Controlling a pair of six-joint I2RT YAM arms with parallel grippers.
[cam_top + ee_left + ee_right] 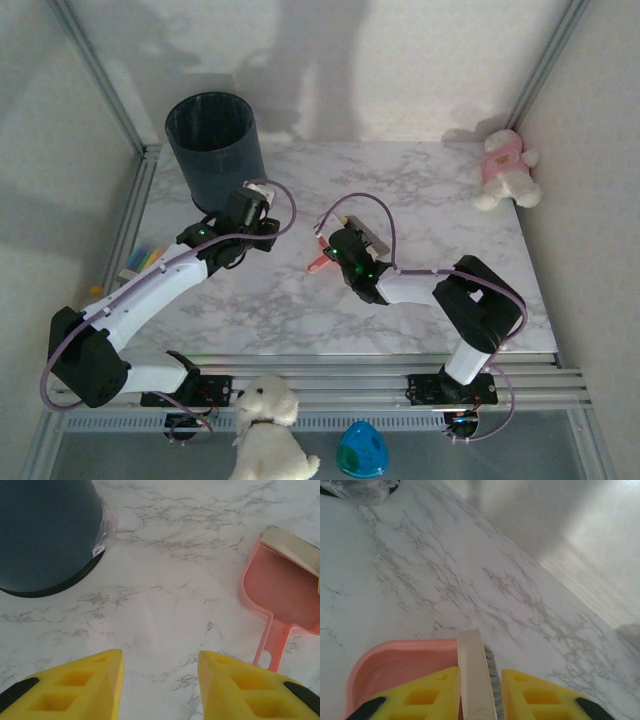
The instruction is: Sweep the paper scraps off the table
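Beneath the dark bin (214,145) and spreading right of it: white marble tabletop (300,310), grey-veined, open and bare between bin and pink dustpan (282,590). Right of the bin, over the dustpan: right pincer (479,672) clamped on a cream brush (471,650). Just near of the bin: left pincer (160,654) partly spread, gripping nothing. Left of the bin, by the aluminium rail (133,215): coloured sticky notes (145,258). Far right of the bin, at the tabletop corner: pink-and-white plush (507,170)
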